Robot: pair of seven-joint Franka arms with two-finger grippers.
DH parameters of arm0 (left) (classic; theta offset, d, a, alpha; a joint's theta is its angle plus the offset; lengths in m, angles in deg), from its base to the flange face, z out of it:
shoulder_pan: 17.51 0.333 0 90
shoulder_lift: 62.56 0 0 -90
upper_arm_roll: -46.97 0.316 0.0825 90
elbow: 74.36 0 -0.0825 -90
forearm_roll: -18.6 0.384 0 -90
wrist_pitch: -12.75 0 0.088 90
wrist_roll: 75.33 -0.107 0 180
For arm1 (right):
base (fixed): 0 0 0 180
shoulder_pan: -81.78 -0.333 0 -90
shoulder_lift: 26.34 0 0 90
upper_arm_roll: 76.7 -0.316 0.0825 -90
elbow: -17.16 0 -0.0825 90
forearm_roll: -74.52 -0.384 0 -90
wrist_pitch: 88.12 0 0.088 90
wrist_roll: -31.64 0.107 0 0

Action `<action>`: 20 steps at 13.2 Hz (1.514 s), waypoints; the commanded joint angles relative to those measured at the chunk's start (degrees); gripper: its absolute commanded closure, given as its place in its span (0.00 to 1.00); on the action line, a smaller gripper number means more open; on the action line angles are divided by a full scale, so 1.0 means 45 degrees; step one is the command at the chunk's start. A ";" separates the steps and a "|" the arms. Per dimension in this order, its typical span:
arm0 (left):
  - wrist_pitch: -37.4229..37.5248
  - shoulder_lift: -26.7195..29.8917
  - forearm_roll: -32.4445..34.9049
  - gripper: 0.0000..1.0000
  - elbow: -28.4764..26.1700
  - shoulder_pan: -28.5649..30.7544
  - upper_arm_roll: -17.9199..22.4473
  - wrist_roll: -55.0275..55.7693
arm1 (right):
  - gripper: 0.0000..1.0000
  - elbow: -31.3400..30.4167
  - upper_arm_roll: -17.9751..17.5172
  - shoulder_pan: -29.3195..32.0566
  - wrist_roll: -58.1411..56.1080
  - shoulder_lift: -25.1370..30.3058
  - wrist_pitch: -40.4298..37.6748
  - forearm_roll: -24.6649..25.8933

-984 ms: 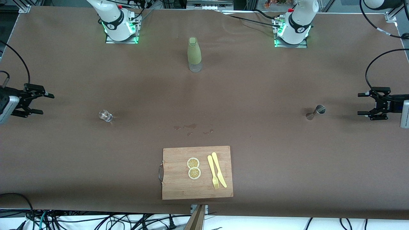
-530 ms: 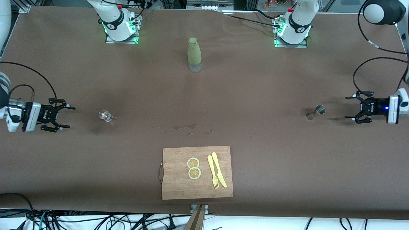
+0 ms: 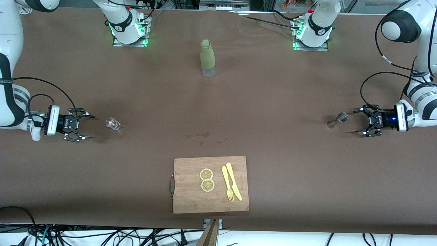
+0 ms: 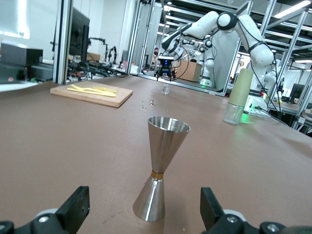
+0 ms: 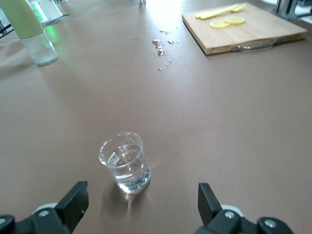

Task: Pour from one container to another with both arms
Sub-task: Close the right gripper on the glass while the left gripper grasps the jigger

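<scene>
Fingers (image 4: 73,209) of the left gripper (image 3: 366,122) are spread wide and empty, just short of the upright steel jigger (image 4: 162,165) at that arm's end of the worktop (image 3: 273,102). The right gripper (image 3: 80,124), equally wide and empty, sits level with the clear glass cup (image 5: 125,162), which holds a little clear liquid. Both arms look to be in the approach step; next, each must close in and squeeze without tipping its container. The jigger's contents cannot be made out.
</scene>
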 commanded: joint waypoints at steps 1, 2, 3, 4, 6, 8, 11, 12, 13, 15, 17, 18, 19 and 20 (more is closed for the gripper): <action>0.0043 -0.0530 -0.0308 0.00 0.0183 -0.0125 -0.0134 -0.1672 | 0.00 -0.0171 -0.0112 0.0123 -0.1281 -0.0580 -0.0355 -0.0899; 0.0043 -0.0629 -0.0346 0.00 0.0164 -0.0125 -0.0232 -0.1848 | 0.00 -0.0268 -0.0112 0.0123 -0.1574 -0.0717 -0.0414 -0.0997; 0.0043 -0.0630 -0.0347 0.00 0.0144 -0.0164 -0.0291 -0.2024 | 0.00 -0.0424 -0.0112 0.0123 -0.1848 -0.0776 -0.0454 -0.1172; 0.0082 -0.0630 -0.0347 0.00 0.0125 -0.0319 -0.0291 -0.2122 | 0.00 -0.0580 -0.0131 0.0104 -0.2102 -0.0816 -0.0512 -0.1445; 0.0219 -0.0805 -0.0366 0.00 0.0105 -0.0554 -0.0369 -0.2220 | 0.00 -0.0621 -0.0209 0.0045 -0.2338 -0.1088 -0.0823 -0.1623; 0.0219 -0.0747 -0.0366 0.00 -0.0167 -0.0574 -0.0545 -0.2221 | 0.00 -0.0621 -0.0365 0.0045 -0.2572 -0.1245 -0.0884 -0.1623; 0.0219 -0.0669 -0.0386 0.00 -0.0559 -0.0750 -0.0584 -0.2221 | 0.00 -0.0621 -0.0522 0.0026 -0.2981 -0.1537 -0.0884 -0.2109; 0.0219 -0.0630 -0.0367 0.00 -0.0559 -0.0750 -0.0604 -0.2221 | 0.00 -0.0621 -0.0522 0.0006 -0.3041 -0.1597 -0.0884 -0.2169; 0.0238 -0.0610 -0.0366 0.00 -0.0559 -0.0770 -0.0739 -0.2221 | 0.01 -0.0621 -0.0638 0.0006 -0.3061 -0.1617 -0.0903 -0.2170; 0.0239 -0.0591 -0.0347 0.01 -0.0559 -0.0770 -0.0760 -0.2221 | 0.01 -0.0601 -0.0795 0.0006 -0.3062 -0.1617 -0.1078 -0.2189; 0.0297 -0.0591 -0.0347 0.08 -0.0559 -0.0789 -0.0760 -0.2221 | 0.01 -0.0562 -0.0990 0.0045 -0.3061 -0.1734 -0.1176 -0.2190; 0.0297 -0.0591 -0.0347 0.14 -0.0540 -0.0789 -0.0760 -0.2221 | 0.01 -0.0581 -0.0991 0.0025 -0.3062 -0.1734 -0.1254 -0.2190; 0.0297 -0.0571 -0.0347 0.17 -0.0539 -0.0789 -0.0760 -0.2201 | 0.01 -0.0562 -0.0991 0.0045 -0.3062 -0.1811 -0.1293 -0.2190; 0.0317 -0.0571 -0.0308 0.22 -0.0539 -0.0789 -0.0741 -0.2201 | 0.01 -0.0543 -0.0991 0.0045 -0.3062 -0.1870 -0.1294 -0.2190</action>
